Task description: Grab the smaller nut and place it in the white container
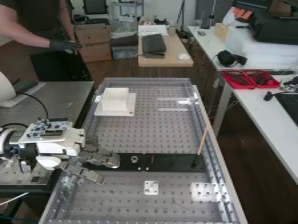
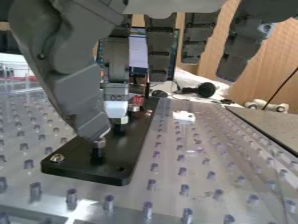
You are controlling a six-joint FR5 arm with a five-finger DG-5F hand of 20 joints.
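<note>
In the high view the hand (image 1: 100,159) is low over the left end of the black plate (image 1: 174,163), its fingers stretched toward the plate's metal fittings (image 1: 134,159). From the wrist, the hand (image 2: 76,87) has its thumb tip at or just beside a nut on a post (image 2: 99,144) near one end of the black plate (image 2: 80,167); contact cannot be told. Its fingers hang fairly straight, one ending close to another nut (image 2: 120,120). Which nut is smaller is unclear. The white container (image 1: 115,101) stands on the bench's far left part.
A thin orange-brown rod (image 1: 203,142) rises near the plate's right end. A small white plate (image 1: 151,188) lies on the pegged bench nearer the camera. Raised rails (image 1: 214,150) border the bench. A red tray (image 1: 249,79) sits on the right-hand table.
</note>
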